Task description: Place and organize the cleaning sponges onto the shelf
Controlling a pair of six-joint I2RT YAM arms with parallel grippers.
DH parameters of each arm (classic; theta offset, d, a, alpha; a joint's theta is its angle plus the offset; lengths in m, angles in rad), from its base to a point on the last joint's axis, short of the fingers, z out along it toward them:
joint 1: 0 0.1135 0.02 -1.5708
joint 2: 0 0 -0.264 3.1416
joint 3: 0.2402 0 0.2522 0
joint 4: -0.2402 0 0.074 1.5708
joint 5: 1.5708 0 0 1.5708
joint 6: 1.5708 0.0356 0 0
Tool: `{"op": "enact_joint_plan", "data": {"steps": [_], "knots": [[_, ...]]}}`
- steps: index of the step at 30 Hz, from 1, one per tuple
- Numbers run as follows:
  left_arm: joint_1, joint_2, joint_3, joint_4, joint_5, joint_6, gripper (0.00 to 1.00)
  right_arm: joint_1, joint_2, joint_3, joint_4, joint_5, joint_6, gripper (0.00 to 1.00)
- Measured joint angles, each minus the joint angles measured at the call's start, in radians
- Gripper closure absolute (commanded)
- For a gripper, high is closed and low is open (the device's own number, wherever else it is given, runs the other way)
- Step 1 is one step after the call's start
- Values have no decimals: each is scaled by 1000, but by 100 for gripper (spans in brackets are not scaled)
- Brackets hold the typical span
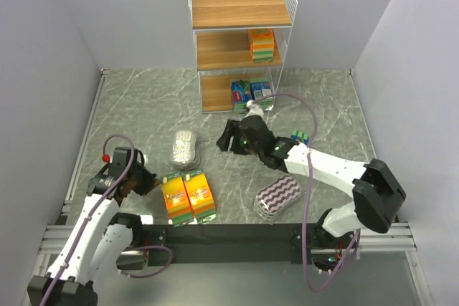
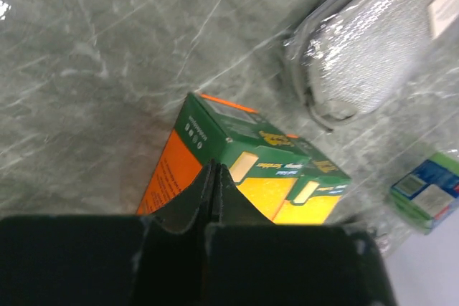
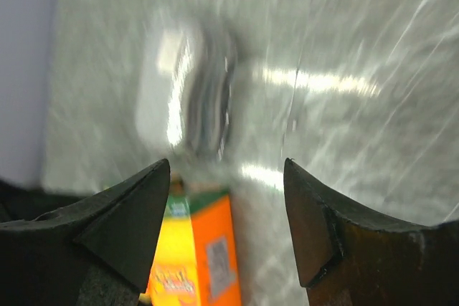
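The shelf (image 1: 241, 8) stands at the back, with one orange-yellow sponge pack (image 1: 262, 44) on its middle tier and blue-green packs (image 1: 251, 92) on the bottom tier. Two orange-yellow packs (image 1: 188, 197) lie side by side at the front, also in the left wrist view (image 2: 251, 170). A silvery oval pack (image 1: 184, 148) lies behind them. My left gripper (image 1: 147, 180) is shut with nothing between its fingers (image 2: 214, 171), just left of the orange packs. My right gripper (image 1: 228, 136) hangs open (image 3: 226, 170) above the floor, right of the silvery pack (image 3: 193, 98), empty.
A purple-white striped oval pack (image 1: 278, 196) lies at the front right, beside the right arm. One blue-green pack (image 1: 300, 136) lies on the floor behind that arm. Grey walls close in left and right. A black rail runs along the near edge.
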Motion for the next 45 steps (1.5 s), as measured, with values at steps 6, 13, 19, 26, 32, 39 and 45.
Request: {"op": "enact_joint_plan", "data": {"steps": [6,13,19,26,32,39,45], "knots": [[-69,56,37,-70,-49,-7,99,40,36,-8,-38,-66,-24,32],[-103,117,134,-162,-138,-6,99,41,40,-8,-39,-82,-40,32],[-200,243,132,-177,-128,-8,99,43,71,-8,-42,-90,-44,32],[-333,329,117,-141,-97,-60,99,44,91,-23,-64,-121,-64,32],[-450,347,71,-23,-47,-139,99,50,91,-80,-80,-167,-65,32],[-563,456,85,161,-27,-195,99,53,57,-116,-100,-175,-65,32],[-609,577,134,254,-31,-193,99,53,34,-137,-103,-163,-65,33]]}}
